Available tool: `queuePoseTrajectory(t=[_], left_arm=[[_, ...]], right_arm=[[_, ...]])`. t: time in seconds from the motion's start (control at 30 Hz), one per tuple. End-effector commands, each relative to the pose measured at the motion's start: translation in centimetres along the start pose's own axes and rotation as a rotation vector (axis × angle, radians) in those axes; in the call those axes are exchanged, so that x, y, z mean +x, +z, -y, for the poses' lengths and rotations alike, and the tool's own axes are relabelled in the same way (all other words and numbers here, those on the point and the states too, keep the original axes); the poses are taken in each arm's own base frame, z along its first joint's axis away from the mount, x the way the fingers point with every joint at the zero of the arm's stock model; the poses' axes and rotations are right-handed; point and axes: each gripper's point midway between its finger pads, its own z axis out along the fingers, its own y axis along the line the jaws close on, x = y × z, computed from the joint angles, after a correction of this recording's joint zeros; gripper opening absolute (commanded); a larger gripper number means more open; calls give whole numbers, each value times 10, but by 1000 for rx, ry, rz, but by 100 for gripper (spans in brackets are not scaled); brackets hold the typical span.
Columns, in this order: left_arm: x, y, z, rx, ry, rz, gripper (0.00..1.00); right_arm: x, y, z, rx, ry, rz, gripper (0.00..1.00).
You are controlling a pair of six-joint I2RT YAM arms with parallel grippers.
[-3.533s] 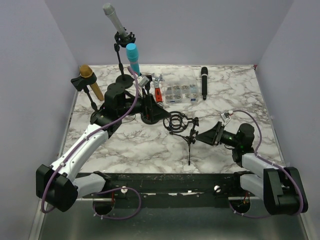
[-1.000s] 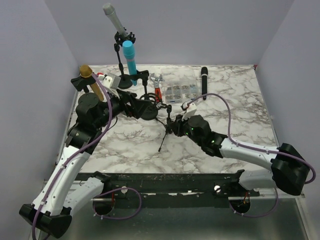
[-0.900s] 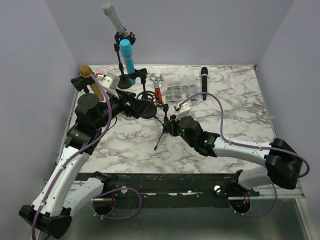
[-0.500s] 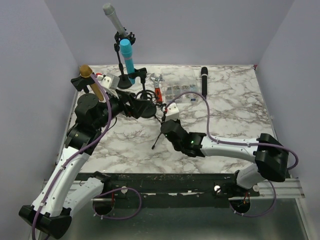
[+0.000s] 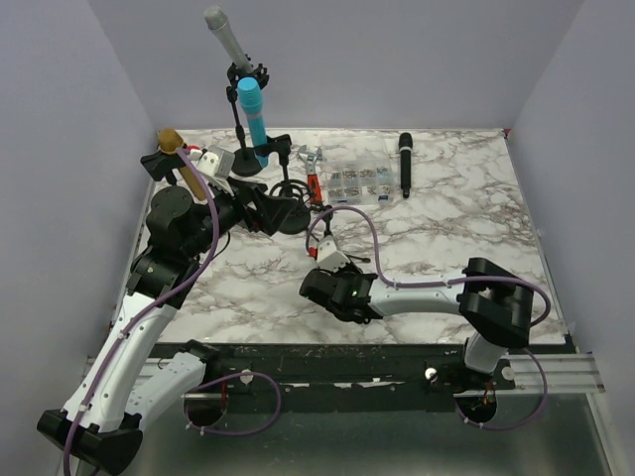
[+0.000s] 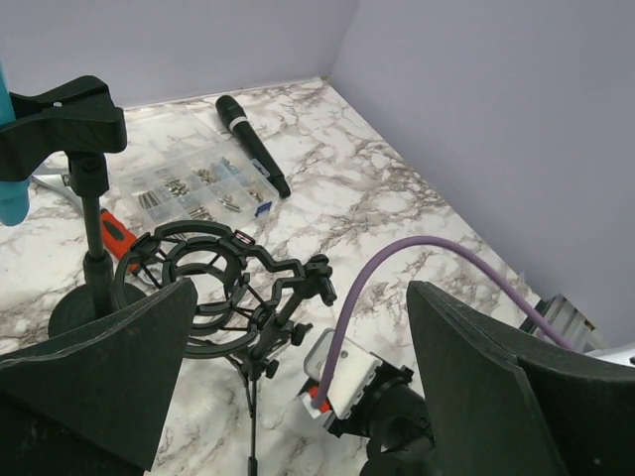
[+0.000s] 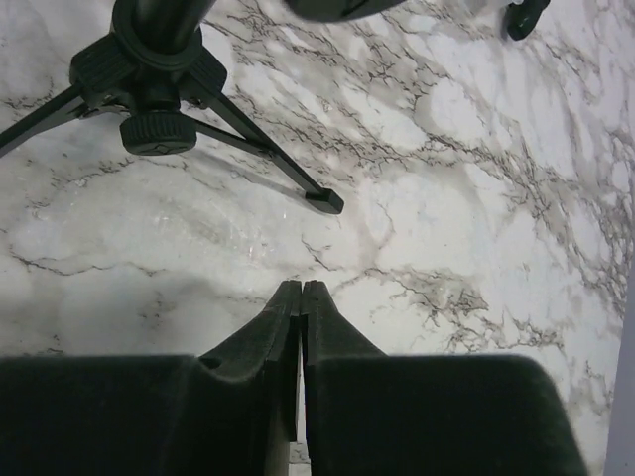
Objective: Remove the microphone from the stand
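The left jaws are spread wide near the blue microphone (image 5: 255, 114) in its black clip stand (image 6: 69, 114); the right jaws are pressed together, empty.

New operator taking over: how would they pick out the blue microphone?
Look to the far-left corner of the marble table, where three microphones sit on stands. The blue microphone stands in front of the taller grey microphone and right of the gold microphone. Only it is blue.
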Motion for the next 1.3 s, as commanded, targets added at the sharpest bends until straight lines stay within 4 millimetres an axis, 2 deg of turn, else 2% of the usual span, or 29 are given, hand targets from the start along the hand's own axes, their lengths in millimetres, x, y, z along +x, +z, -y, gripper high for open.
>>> queuePoseTrajectory(t=[0.0,0.13,0.2,0.27,0.4,0.53,0.67,0.87,0.97,1.1,1.2,1.27], left_arm=[[-5,-2,-1,-11,7,18,90],[-3,-1,0,-2,3,12,90],[-3,0,0,3,1,9,90],[-2,1,0,4,-1,6,90],[-1,2,1,11,-8,1,90],[1,4,1,16,-15,-5,90],[2,4,0,17,-16,-7,90],[2,5,2,25,-20,-8,90],[2,4,3,30,-21,-8,90],[3,5,4,37,-23,-10,90],[3,6,3,37,-24,-12,90],[3,5,4,39,-25,-12,90]], right_arm=[[-22,-18,11,-62,107,56,20],[-36,-36,13,-179,228,114,66],[-42,-46,17,-237,297,147,84],[-47,-56,22,-280,356,176,91],[-60,-72,41,-327,471,228,98],[-85,-79,53,-448,598,231,99],[-117,-91,68,-580,707,265,100],[-180,-110,93,-777,802,333,100],[-207,-105,103,-797,818,351,100],[-230,-87,102,-801,813,342,100],[-231,-72,89,-805,792,322,98],[-222,-62,76,-822,781,287,92]])
